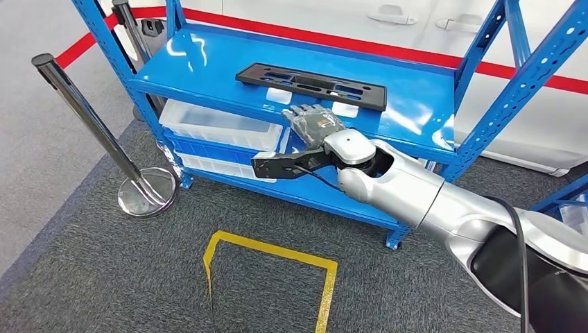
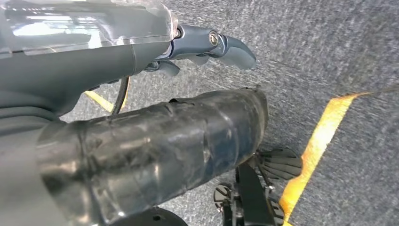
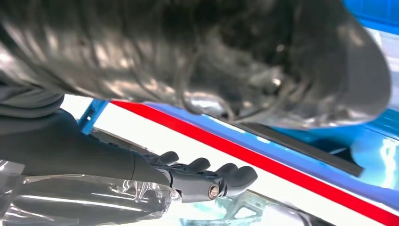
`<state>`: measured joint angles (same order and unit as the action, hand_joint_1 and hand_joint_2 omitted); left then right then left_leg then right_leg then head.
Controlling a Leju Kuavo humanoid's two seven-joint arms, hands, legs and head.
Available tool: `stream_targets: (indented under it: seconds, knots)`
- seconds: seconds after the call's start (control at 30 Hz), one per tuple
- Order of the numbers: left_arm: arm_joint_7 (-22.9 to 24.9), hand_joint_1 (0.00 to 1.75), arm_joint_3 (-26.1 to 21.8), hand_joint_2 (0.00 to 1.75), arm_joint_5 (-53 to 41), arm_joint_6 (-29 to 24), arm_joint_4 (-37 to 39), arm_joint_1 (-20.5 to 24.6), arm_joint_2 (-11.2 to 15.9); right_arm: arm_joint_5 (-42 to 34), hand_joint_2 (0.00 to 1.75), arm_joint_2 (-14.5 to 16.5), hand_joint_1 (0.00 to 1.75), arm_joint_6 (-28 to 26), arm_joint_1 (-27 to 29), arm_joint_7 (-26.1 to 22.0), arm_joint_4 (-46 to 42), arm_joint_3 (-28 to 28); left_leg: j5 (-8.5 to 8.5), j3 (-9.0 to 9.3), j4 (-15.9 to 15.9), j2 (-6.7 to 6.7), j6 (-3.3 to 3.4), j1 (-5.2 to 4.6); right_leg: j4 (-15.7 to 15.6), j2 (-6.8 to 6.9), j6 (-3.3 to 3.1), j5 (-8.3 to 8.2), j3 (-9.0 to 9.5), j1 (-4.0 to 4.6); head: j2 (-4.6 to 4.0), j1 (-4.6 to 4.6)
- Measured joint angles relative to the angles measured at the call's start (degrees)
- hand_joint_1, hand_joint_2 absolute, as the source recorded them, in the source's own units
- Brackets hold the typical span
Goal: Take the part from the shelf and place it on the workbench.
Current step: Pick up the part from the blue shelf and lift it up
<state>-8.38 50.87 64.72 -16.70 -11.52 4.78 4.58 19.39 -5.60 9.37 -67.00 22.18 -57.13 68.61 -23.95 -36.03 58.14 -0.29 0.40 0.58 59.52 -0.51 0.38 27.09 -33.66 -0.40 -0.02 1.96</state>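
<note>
While the stanchion stands on the carpet beside the blue shelf, the black part lies flat on its top level. The right hand, fingers spread and grasping nothing, hovers just before the part. The left hand hangs unclenched above the floor.

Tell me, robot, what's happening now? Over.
Right hand open, reaching over the shelf edge. Part lies flat on the shelf, untouched. Left hand empty, hanging over the floor. Nothing blocks the part.
</note>
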Motion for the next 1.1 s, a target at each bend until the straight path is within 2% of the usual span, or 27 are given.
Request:
stream_targets:
  seconds: [0.07, 0.13, 0.17, 0.2, 0.23, 0.3, 0.33, 0.37, 0.4, 0.47, 0.53, 0.6, 0.67, 0.7, 0.73, 0.77, 0.8, 0.83, 0.87, 0.9, 1.0, 1.03, 1.1]
  knots:
    - [0.01, 0.00, 0.02, 0.00, 0.03, 0.00, 0.00, -0.08, -0.01, 0.06, 0.00, -0.02, 0.00, -0.01, -0.08, 0.00, 0.01, 0.00, -0.15, 0.67, -0.43, 0.08, 0.75, 0.20, 3.98, 0.11, 0.43, 2.04, -1.77, 0.00, 0.00, -0.05]
    - [0.00, 0.00, 0.03, 0.00, 0.04, 0.00, 0.00, -0.06, -0.01, 0.07, 0.00, -0.11, 0.00, 0.01, 0.02, 0.00, 0.05, 0.00, -0.48, 1.02, -0.44, 0.11, 1.33, 0.11, 11.53, 0.16, 0.63, 4.92, -5.86, -0.08, -0.01, -0.09]
    - [-0.01, 0.00, 0.04, 0.00, 0.04, 0.00, 0.00, -0.04, -0.01, 0.07, 0.00, -0.16, 0.00, 0.02, 0.17, 0.00, 0.08, 0.00, -0.66, 1.17, -0.41, 0.09, 1.47, 0.08, 14.61, 0.17, 0.69, 5.58, -7.86, -0.11, -0.01, -0.09]
    - [-0.01, 0.00, 0.05, 0.00, 0.04, 0.00, 0.00, -0.03, 0.00, 0.07, 0.00, -0.19, 0.00, 0.03, 0.30, 0.00, 0.10, 0.00, -0.87, 1.34, -0.34, 0.04, 1.52, 0.06, 15.85, 0.19, 0.69, 5.16, -9.06, -0.14, -0.01, -0.10]
    - [0.00, 0.00, 0.07, 0.00, 0.04, 0.00, 0.00, -0.05, 0.01, 0.09, 0.00, -0.20, 0.00, 0.03, 0.37, 0.00, 0.12, 0.00, -1.12, 1.57, -0.23, -0.03, 1.48, 0.05, 14.85, 0.20, 0.62, 3.58, -9.15, -0.14, -0.01, -0.09]
    - [0.01, 0.00, 0.08, 0.00, 0.04, 0.00, 0.00, -0.08, 0.01, 0.22, 0.00, -0.21, 0.00, 0.02, 0.32, 0.00, 0.14, 0.00, -1.76, 2.10, 0.09, -0.20, 1.25, 0.05, 7.81, 0.21, 0.17, -1.15, -6.62, -0.06, -0.01, -0.10]
    - [0.01, 0.00, 0.09, 0.00, 0.03, 0.00, 0.00, -0.05, -0.01, 0.33, 0.00, -0.22, 0.00, 0.02, 0.22, 0.00, 0.14, 0.00, -2.11, 2.24, 0.34, -0.29, 1.03, -0.06, 4.20, 0.21, -0.14, -2.72, -4.98, 0.11, -0.01, -0.09]
    - [0.00, 0.00, 0.11, 0.00, 0.03, -0.01, 0.00, -0.01, -0.02, 0.45, 0.00, -0.22, 0.00, 0.02, 0.15, 0.00, 0.14, 0.00, -2.35, 2.25, 0.51, -0.35, 0.78, -0.15, 1.75, 0.20, -0.43, -3.45, -3.83, 0.23, -0.01, -0.07]
    - [0.00, 0.00, 0.13, 0.00, 0.02, -0.01, 0.00, 0.02, -0.04, 0.60, 0.00, -0.22, 0.00, 0.03, 0.11, 0.00, 0.14, 0.00, -2.51, 2.20, 0.57, -0.39, 0.51, -0.20, 0.54, 0.18, -0.67, -3.42, -3.25, 0.38, -0.01, -0.05]
    - [0.00, 0.00, 0.17, 0.00, 0.02, -0.02, 0.00, 0.04, -0.08, 0.89, 0.00, -0.23, 0.00, 0.04, 0.06, 0.00, 0.12, 0.00, -2.62, 2.24, 0.39, -0.43, -0.08, -0.21, -0.02, 0.11, -1.07, -3.13, -2.89, 0.39, -0.01, -0.04]
    - [0.01, 0.00, 0.19, 0.00, 0.04, -0.03, 0.00, 0.00, -0.12, 1.04, 0.87, -0.25, 0.00, 0.05, -0.02, 0.09, 0.10, 0.00, -3.43, 2.07, 1.36, -0.31, -0.71, -0.13, -0.74, 0.11, -1.56, -3.18, -2.26, 0.10, -0.01, 0.03]
    - [0.01, 0.00, 0.21, 0.00, 0.06, -0.06, 0.01, 0.04, -0.11, 1.10, 1.75, -0.23, 0.00, 0.06, -0.09, 0.16, 0.08, 0.00, -5.92, -0.36, 6.54, -0.14, -1.29, 0.03, -1.18, 0.15, -1.97, -3.10, -1.63, -0.15, -0.01, 0.24]
    - [0.02, 0.00, 0.23, 0.00, 0.07, -0.13, 0.02, 0.06, -0.05, 1.20, 1.75, -0.20, 0.00, 0.08, 0.11, 0.15, 0.07, 0.01, -8.37, -4.50, 13.77, -0.09, -1.75, 0.16, -1.17, 0.14, -2.16, -2.80, -1.33, -0.17, -0.01, 0.35]
    - [0.05, 0.00, 0.24, 0.00, 0.08, -0.16, 0.02, 0.02, -0.03, 1.28, 1.75, -0.20, 0.00, 0.09, 0.29, 0.15, 0.08, 0.01, -8.42, -5.87, 15.63, -0.07, -1.90, 0.21, -1.13, 0.13, -2.17, -2.61, -1.17, -0.18, -0.01, 0.34]
    - [0.09, 0.00, 0.25, 0.00, 0.08, -0.19, 0.02, -0.03, -0.03, 1.40, 1.75, -0.20, 0.00, 0.09, 0.45, 0.15, 0.08, 0.02, -7.38, -6.30, 15.48, -0.05, -2.01, 0.28, -1.07, 0.10, -2.13, -2.40, -0.99, -0.19, -0.01, 0.34]
    - [0.12, 0.00, 0.25, 0.00, 0.09, -0.20, 0.02, -0.08, -0.03, 1.54, 1.75, -0.20, 0.00, 0.07, 0.54, 0.15, 0.08, 0.02, -5.28, -5.51, 12.96, -0.03, -2.05, 0.36, -0.96, 0.06, -2.03, -2.15, -0.76, -0.22, -0.01, 0.34]
    - [0.15, 0.00, 0.26, 0.00, 0.09, -0.22, 0.02, -0.11, -0.02, 1.68, 1.75, -0.20, 0.00, 0.03, 0.57, 0.16, 0.08, 0.02, -2.82, -3.98, 9.00, 0.01, -2.03, 0.44, -0.84, 0.03, -1.88, -1.85, -0.52, -0.23, -0.01, 0.34]
    - [0.18, 0.00, 0.27, 0.00, 0.09, -0.24, 0.02, -0.11, -0.01, 1.78, 1.75, -0.20, 0.00, -0.02, 0.56, 0.16, 0.08, 0.02, -1.09, -2.29, 5.21, 0.02, -1.94, 0.40, -0.69, -0.01, -1.65, -1.55, -0.37, -0.14, -0.01, 0.37]
    - [0.23, 0.00, 0.29, 0.00, 0.09, -0.27, 0.02, -0.06, 0.00, 1.84, 1.75, -0.21, 0.00, -0.08, 0.56, 0.17, 0.08, 0.02, -0.06, -0.96, 2.26, 0.00, -1.69, 0.31, -0.58, -0.05, -1.41, -1.33, -0.33, -0.06, -0.01, 0.35]
    - [0.29, 0.00, 0.32, 0.00, 0.08, -0.30, 0.02, -0.02, 0.01, 1.86, 1.75, -0.21, 0.00, -0.13, 0.60, 0.17, 0.09, 0.02, 0.10, -0.28, 0.71, -0.03, -1.40, 0.18, -0.54, -0.07, -1.15, -1.19, -0.35, 0.02, -0.01, 0.35]
    - [0.44, 0.00, 0.39, 0.00, 0.05, -0.34, 0.02, 0.02, -0.01, 1.86, 1.75, -0.24, 0.00, -0.23, 0.74, 0.17, 0.09, 0.01, -0.33, 0.19, 0.02, -0.08, -0.30, 0.14, -0.57, -0.07, -0.29, -0.92, -0.28, 0.05, -0.01, 0.33]
    - [0.46, 0.00, 0.40, 0.00, 0.05, -0.34, 0.02, -0.01, -0.02, 1.86, 1.75, -0.26, 0.00, -0.26, 0.71, 0.17, 0.08, -0.01, -0.37, 0.50, -0.17, -0.03, 0.12, 0.23, 0.23, -0.01, -0.04, -0.36, -0.51, 0.03, -0.01, 0.27]
    - [0.50, 0.00, 0.41, 0.00, 0.04, -0.36, 0.02, -0.05, -0.03, 1.85, 1.75, -0.37, 0.00, -0.32, 0.70, 0.19, 0.10, -0.02, -0.50, 1.11, -0.53, 0.07, 0.87, 0.34, 5.11, 0.10, 0.24, 2.04, -2.79, -0.03, -0.01, 0.13]
